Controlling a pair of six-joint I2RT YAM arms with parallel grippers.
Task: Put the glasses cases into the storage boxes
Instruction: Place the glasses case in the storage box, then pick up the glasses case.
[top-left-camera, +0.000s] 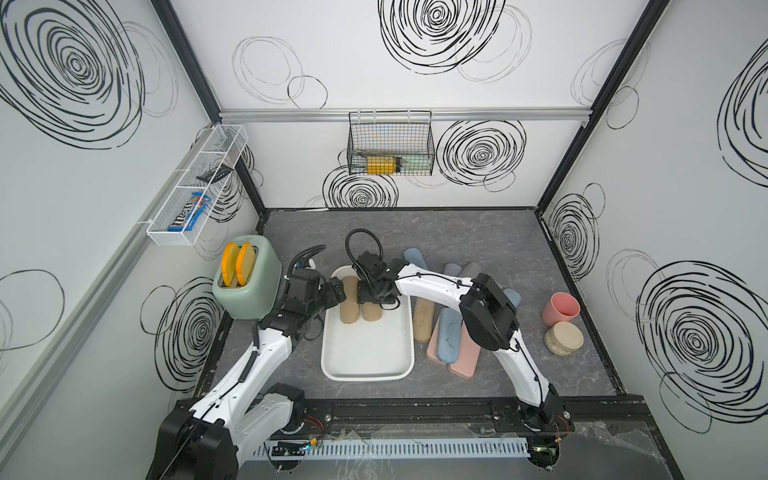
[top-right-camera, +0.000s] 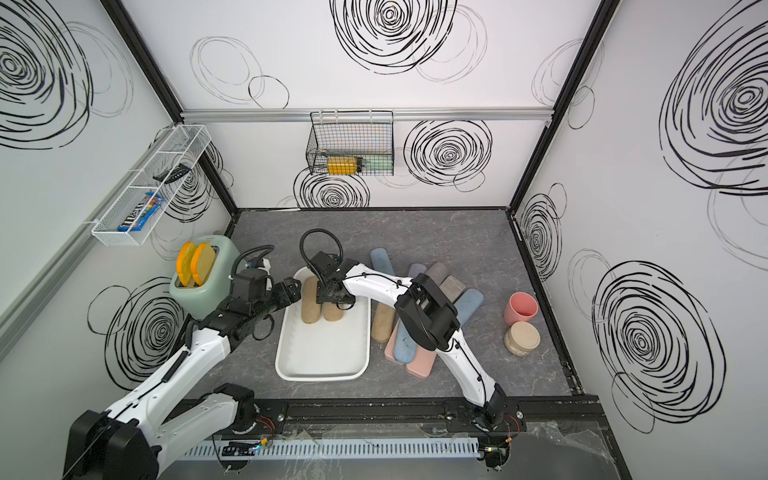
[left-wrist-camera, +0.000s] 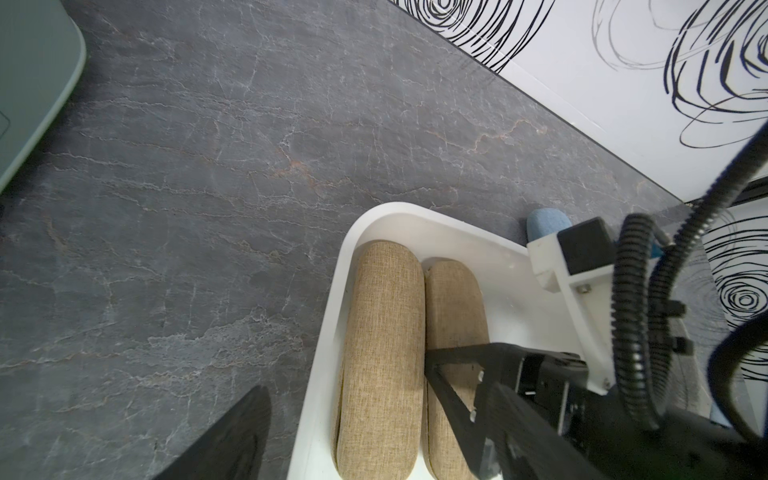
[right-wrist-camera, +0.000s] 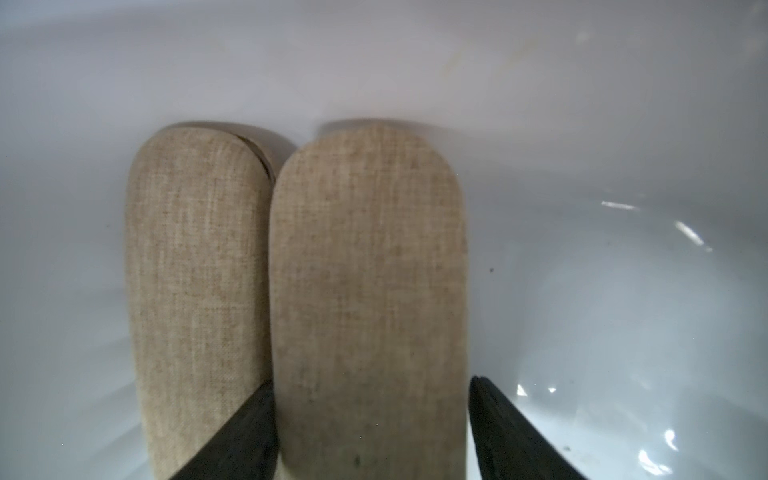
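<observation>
In both top views the right gripper (top-left-camera: 368, 300) reaches down into the far end of the white tray (top-left-camera: 365, 376). Its jaws sit astride a tan case (top-left-camera: 372, 314) that lies flat, long axis along the tray, pointing at the back wall. A second tan case (top-left-camera: 349, 303) lies parallel and touches it. The left gripper (top-left-camera: 338, 293) hovers at the tray's rim, jaws apart, holding nothing. More cases (top-left-camera: 451, 336) are heaped just beside the tray.

In the left wrist view, one finger (left-wrist-camera: 232, 436) hangs over the table (left-wrist-camera: 187, 208), outside the tray.

In the right wrist view, the fingers (right-wrist-camera: 241, 436) flank the tan case, jaws just wider than it. One touches its side and the other stands a sliver off.
</observation>
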